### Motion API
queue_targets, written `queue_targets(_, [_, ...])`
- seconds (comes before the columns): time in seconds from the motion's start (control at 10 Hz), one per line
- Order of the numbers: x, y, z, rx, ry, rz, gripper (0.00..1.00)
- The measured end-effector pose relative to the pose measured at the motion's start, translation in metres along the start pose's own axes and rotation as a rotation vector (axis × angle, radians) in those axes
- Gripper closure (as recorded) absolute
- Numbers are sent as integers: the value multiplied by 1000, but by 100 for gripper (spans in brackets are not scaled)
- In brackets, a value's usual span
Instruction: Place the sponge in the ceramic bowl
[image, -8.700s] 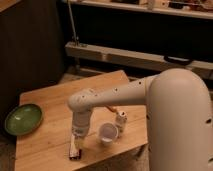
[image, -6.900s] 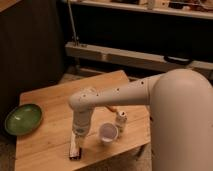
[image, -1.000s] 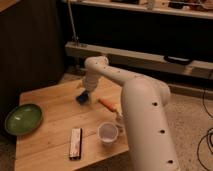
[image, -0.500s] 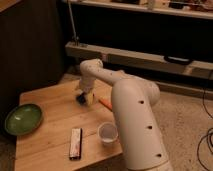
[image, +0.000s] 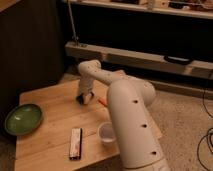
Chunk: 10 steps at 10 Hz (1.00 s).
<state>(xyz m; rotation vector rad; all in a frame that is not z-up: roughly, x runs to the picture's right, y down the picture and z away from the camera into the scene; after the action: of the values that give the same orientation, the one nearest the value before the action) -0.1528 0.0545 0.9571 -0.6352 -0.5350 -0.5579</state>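
The ceramic bowl (image: 23, 119) is a wide green dish at the left edge of the wooden table (image: 55, 112), and nothing lies in it. My gripper (image: 84, 98) points down at the far middle of the table, right of the bowl and well apart from it. It is low, at or just above the wood. The sponge is visible at the gripper's fingertips, partly covered by them. My white arm (image: 125, 115) stretches from the lower right across the table to that spot.
An orange stick-like item (image: 102, 101) lies just right of the gripper. A small white cup (image: 106, 133) stands near the front right, beside the arm. A long dark-and-white bar (image: 75, 143) lies flat near the front edge. Dark shelving runs behind the table.
The arm has left the front of the table by the bar and cup and swung to the far middle. Over the last second the gripper drifted slightly left and down.
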Motion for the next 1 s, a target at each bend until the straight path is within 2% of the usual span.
queue_targets(0.1, [-2,-1,-3,1,-9,-4,78])
queue_targets(0.3, [-23,1,-24,12,-45,-37,98])
queue_targets(0.4, [-41,6,-34,12,-61,-76,100])
queue_targets(0.6, [-99,17,-49,13,-104,-184,100])
queue_targets(1.0, [-194,41,-58,-14,-166,-354,100])
